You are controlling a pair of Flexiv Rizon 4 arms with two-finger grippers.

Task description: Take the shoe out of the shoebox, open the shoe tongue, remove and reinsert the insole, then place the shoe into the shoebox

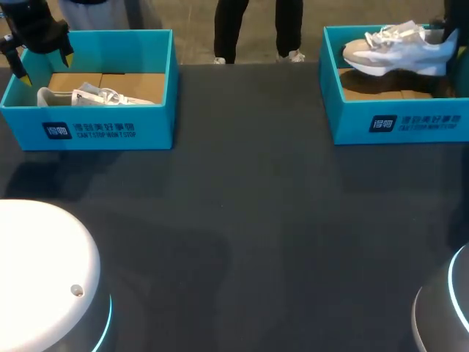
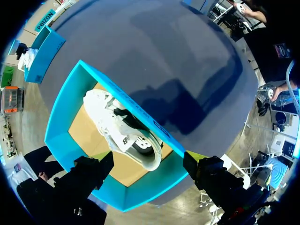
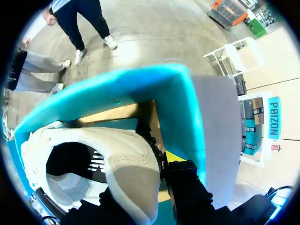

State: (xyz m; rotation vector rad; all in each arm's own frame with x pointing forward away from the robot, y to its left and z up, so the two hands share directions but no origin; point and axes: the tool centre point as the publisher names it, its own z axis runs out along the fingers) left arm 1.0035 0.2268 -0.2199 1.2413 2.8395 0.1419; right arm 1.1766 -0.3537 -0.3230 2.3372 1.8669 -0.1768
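At the far left, the left claw (image 1: 45, 66) spread wide over the back corner of the left shoebox (image 1: 110, 132), gripping nothing. Inside that box, a white shoe (image 1: 95, 95) lying on the cardboard floor, below the open fingers. In the middle, dark tabletop (image 1: 242, 220). To the right, the right shoebox (image 1: 396, 125), and raised above its floor a pale shoe (image 1: 399, 51), heel clamped in the right claw (image 3: 157, 161), toe toward the middle.
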